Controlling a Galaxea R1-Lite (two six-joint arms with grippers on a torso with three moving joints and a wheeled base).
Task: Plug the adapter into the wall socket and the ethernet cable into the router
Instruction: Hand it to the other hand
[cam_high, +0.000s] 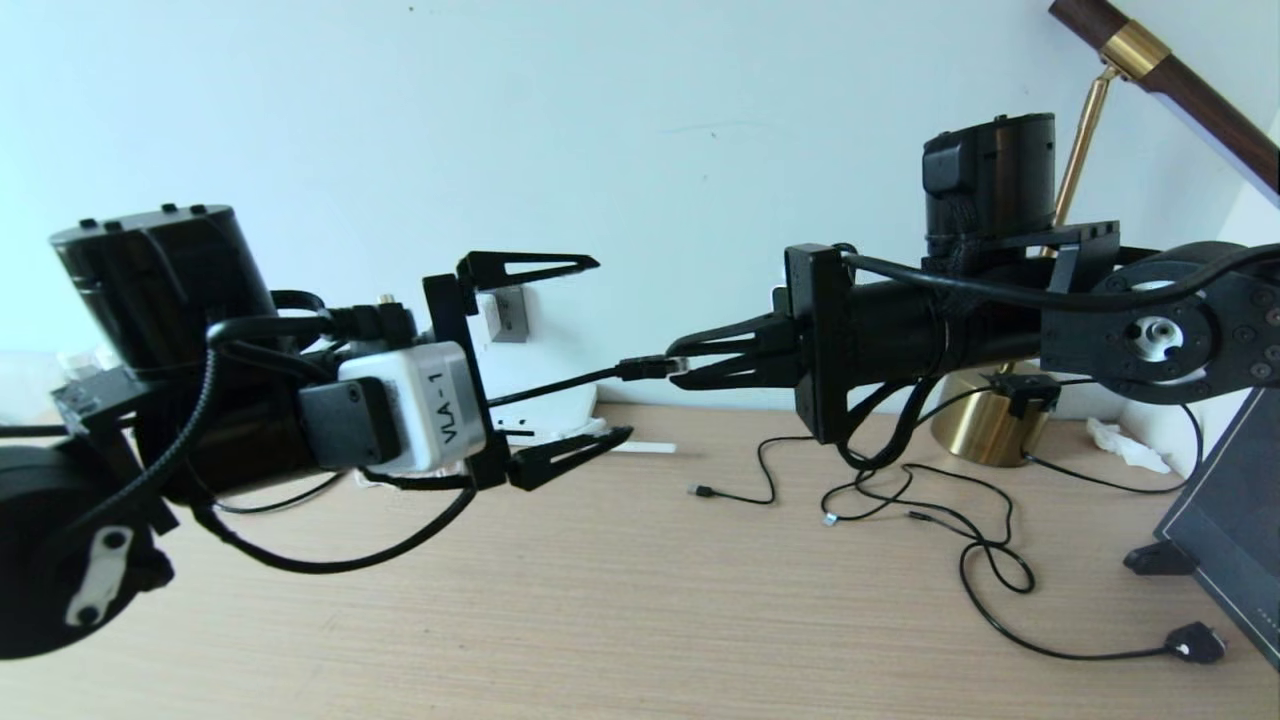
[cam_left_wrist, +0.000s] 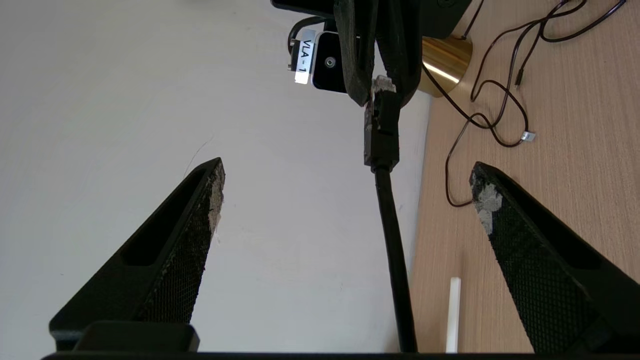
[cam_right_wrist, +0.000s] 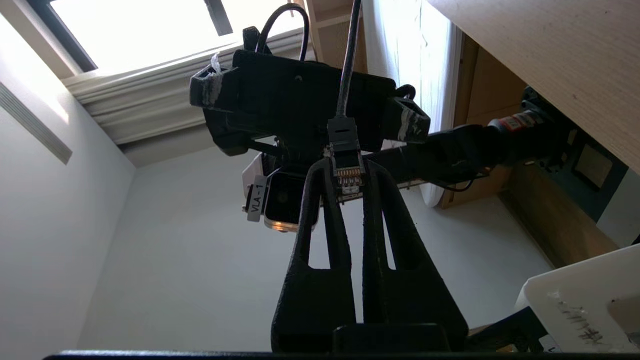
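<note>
Right tool (cam_high: 682, 366) pinches ethernet cable's (cam_high: 560, 385) seemingly clear-tipped plug.

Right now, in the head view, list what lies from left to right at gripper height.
Left gripper, open → ethernet cable, its plug pinched by the right gripper → brass lamp base → dark panel.

arms: black | wrist camera (cam_high: 415, 405): white, labelled VLA-1 | cables: black

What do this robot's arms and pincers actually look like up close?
Both arms are black, draped with loose black cables. The left gripper and right gripper have long pointed hollow fingers with meshed, scuffed pads. Each wrist carries a silver-white camera labelled VLA-1.
</note>
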